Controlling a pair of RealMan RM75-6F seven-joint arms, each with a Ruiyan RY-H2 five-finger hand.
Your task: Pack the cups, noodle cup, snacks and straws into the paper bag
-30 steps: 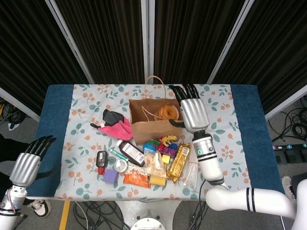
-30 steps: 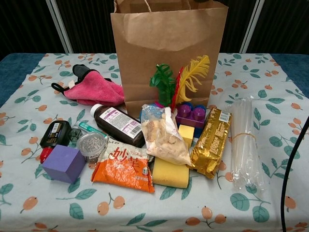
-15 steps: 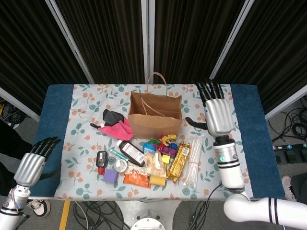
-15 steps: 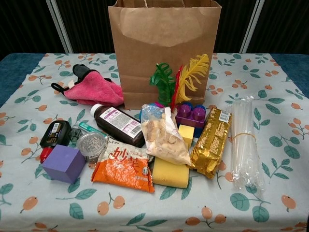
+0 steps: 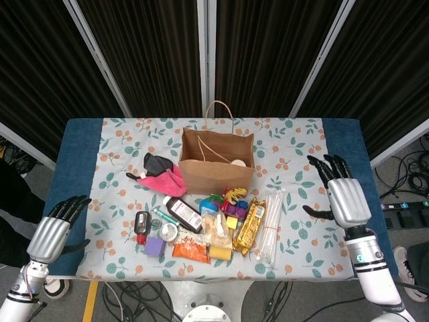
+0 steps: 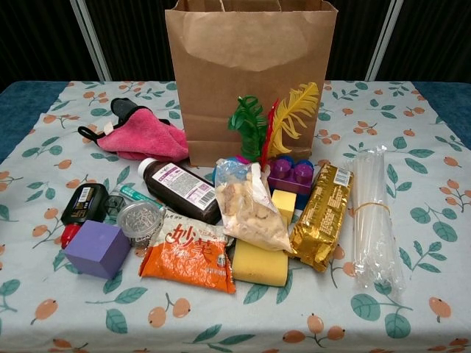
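Your left robot hand (image 5: 50, 235) hung off the bench's (image 5: 80, 154) near-left corner, fingers apart, holding nothing, well apart from every item.

Pink cloth (image 6: 140, 137): lay left of the paper bag.

Dark bottle (image 6: 179, 189): lay on its side, long axis running diagonally from far-left to near-right.

Purple block (image 6: 96, 248): near-left of the cluster.

Orange snack packet (image 6: 190, 255): lay flat, just right of the purple block.

Paper bag (image 6: 252, 77): stood upright mid-bench, mouth open upward; a pale round object showed inside in the head view, too small to identify.

Clear biscuit bag (image 6: 249, 206): rested in front of the paper bag, leaning over the yellow sponge (image 6: 261, 262).

Gold snack packet (image 6: 321, 215): lay tilted, long axis running near to far.

Straws (image 6: 373, 217): a clear bundle banded at the middle, long axis near to far, rightmost of the cluster and nearest your right robot hand, though still apart from it.

Your right robot hand (image 5: 343, 198) hovered over the bench's right side, fingers spread, empty.
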